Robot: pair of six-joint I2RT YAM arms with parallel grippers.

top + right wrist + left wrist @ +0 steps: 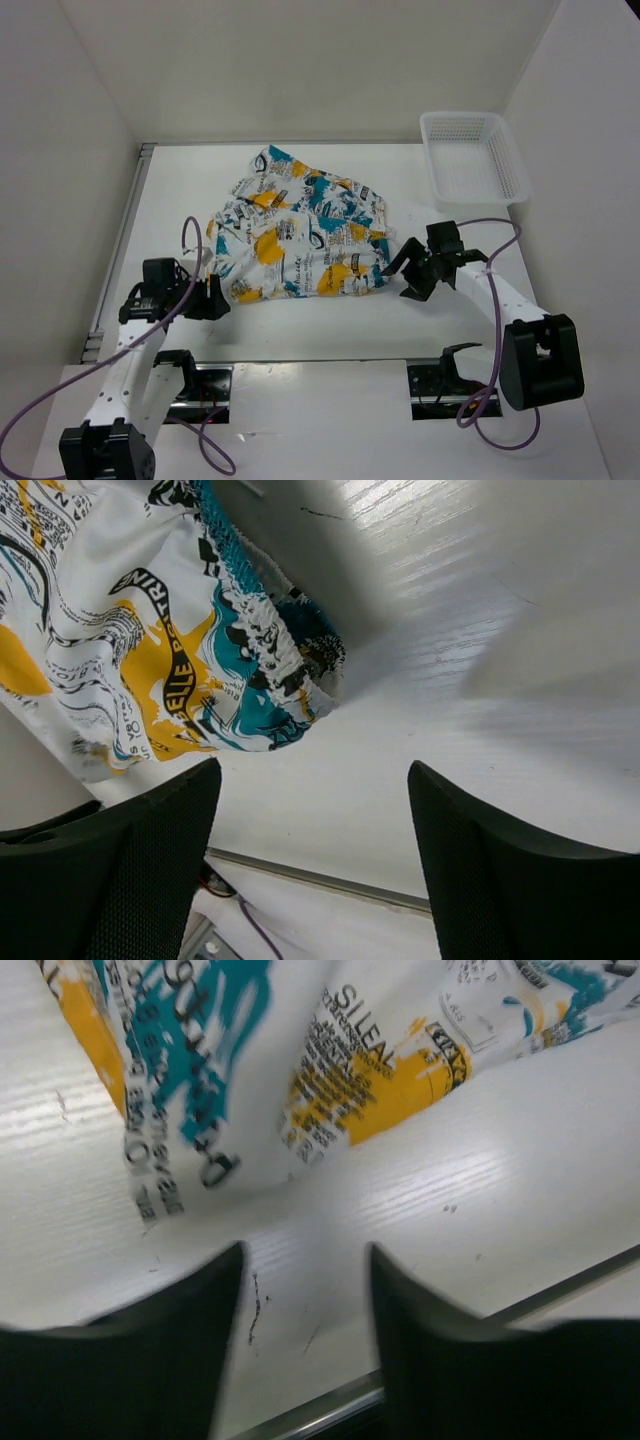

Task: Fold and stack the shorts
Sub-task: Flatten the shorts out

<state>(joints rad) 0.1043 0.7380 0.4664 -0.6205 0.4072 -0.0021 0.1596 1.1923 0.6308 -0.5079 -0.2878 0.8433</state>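
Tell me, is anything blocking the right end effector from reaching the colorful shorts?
No, nothing visible is in the way. Only a strip of white table lies between the open right end effector and the nearest edge of the shorts.

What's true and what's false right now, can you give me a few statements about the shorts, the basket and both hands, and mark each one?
1. The shorts lie spread on the table. True.
2. The shorts sit inside the basket. False: they lie on the table, to the left of it.
3. The left hand is shut on the cloth. False: its fingers stand apart over bare table, with the cloth just beyond them.
4. The right hand is open near the elastic edge of the shorts. True.
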